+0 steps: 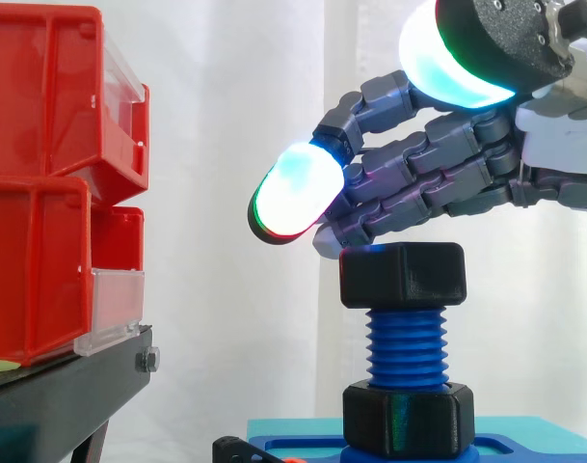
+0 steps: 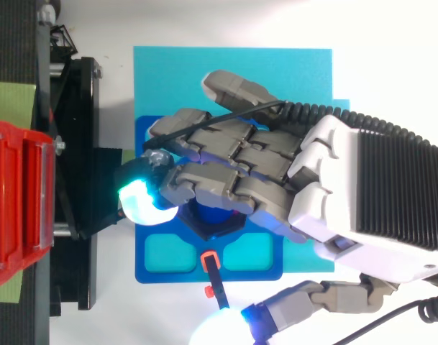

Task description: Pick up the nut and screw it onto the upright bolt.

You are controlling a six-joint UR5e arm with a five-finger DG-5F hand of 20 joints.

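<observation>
Most of the nut (image 1: 402,275) hides under the hand (image 2: 362,194) from above.

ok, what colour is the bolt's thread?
Blue; the bolt shows best in the side view.

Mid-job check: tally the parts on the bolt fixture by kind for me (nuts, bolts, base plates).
Black hexagonal nuts: 2 (top nut, bottom nut)
Blue threaded upright bolt: 1
Blue base plate: 1
Total: 4
</observation>
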